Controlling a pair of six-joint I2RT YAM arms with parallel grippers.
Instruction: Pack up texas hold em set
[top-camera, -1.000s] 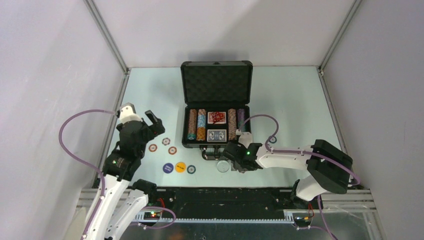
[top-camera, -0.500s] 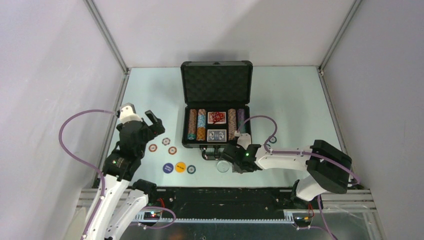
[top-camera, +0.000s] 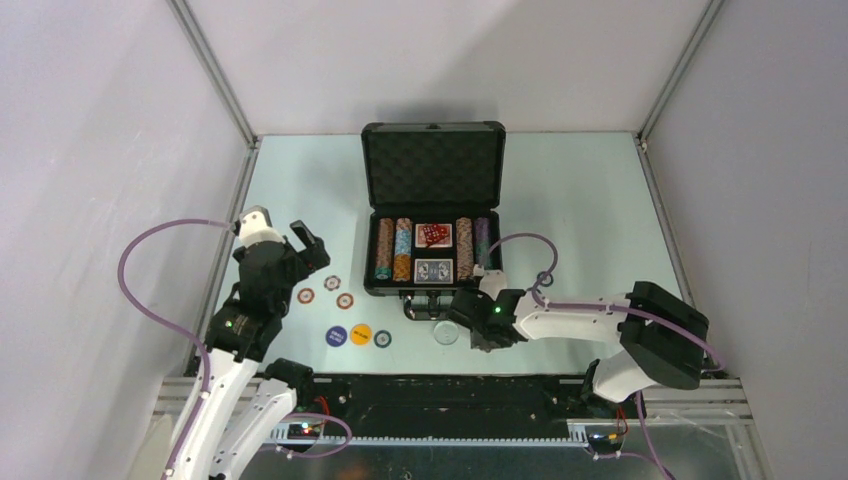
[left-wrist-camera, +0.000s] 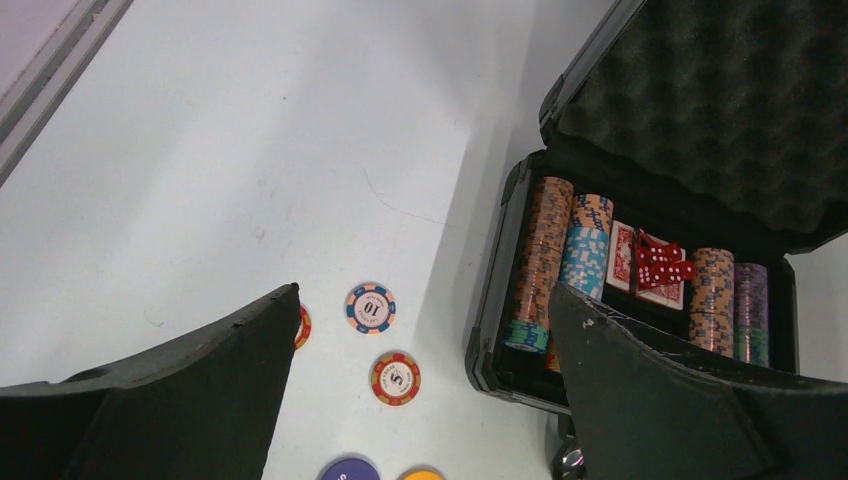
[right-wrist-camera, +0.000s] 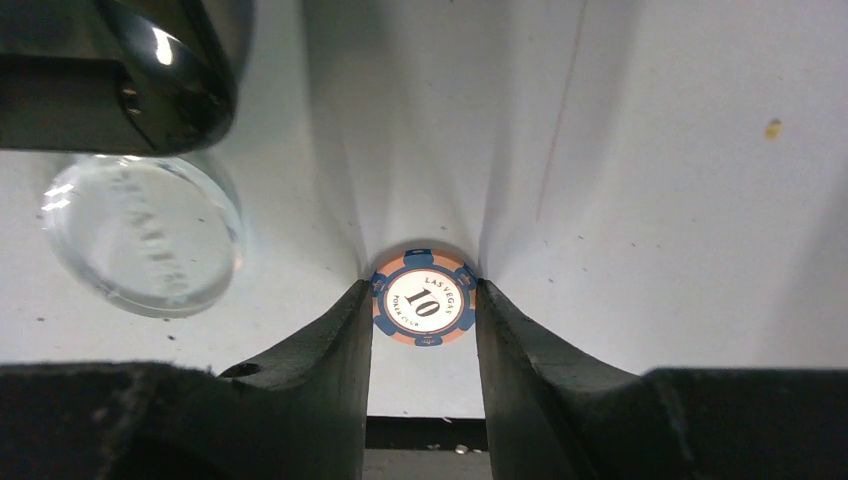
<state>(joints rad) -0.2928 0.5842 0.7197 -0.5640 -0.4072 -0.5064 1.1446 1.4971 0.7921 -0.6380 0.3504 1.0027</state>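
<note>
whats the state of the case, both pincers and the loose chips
case: open, lid raised
left pincer: open, empty
right pincer: shut on 10 chip, chip flat on table
loose chips: out on table, most left of case, one right of it

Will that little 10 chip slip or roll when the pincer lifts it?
Likely stiff and light: the 10 chip is a flat disc. It may slip, as the right pincer touches only its thin rim. Dropped on edge, it could roll.
</note>
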